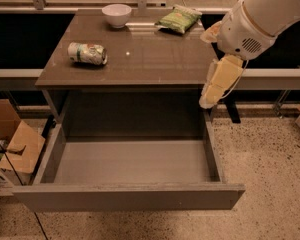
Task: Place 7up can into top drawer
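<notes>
The 7up can point(87, 53) lies on its side on the left part of the brown table top point(140, 59). The top drawer point(130, 196) stands pulled fully out below the table, and its grey inside point(132, 161) holds nothing. My gripper point(213, 86) hangs from the white arm point(260, 19) at the table's right front corner, above the drawer's right rear corner. It is far right of the can and holds nothing that I can see.
A white bowl point(116, 14) and a green chip bag point(179, 19) sit at the back of the table. Cardboard boxes point(12, 146) stand on the floor left of the drawer. A dark table leg point(232, 111) is at the right.
</notes>
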Controlling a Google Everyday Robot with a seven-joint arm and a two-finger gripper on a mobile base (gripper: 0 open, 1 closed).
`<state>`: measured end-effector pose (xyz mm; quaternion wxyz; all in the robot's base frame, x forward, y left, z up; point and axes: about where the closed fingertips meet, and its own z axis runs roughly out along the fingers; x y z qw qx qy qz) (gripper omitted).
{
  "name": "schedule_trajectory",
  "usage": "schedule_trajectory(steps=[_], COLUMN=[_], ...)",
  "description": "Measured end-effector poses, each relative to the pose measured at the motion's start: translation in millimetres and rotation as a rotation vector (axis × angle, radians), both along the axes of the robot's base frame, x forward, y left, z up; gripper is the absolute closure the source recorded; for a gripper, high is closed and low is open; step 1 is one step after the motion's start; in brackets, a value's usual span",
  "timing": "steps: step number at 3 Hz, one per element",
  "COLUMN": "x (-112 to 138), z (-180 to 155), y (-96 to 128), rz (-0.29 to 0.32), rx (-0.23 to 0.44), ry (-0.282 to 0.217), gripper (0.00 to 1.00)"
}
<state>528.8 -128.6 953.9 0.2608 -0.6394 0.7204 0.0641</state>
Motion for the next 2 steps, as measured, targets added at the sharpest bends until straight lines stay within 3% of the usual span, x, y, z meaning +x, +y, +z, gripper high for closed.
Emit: schedule_trajectory(steps=[1, 2], x=[0.1, 19.4], z=[0.0, -3.0], y=[0.1, 29.4], rz=[0.0, 0.022], rx=[0.0, 0.042], ry=[0.0, -0.022], gripper=[0.0, 0.0])
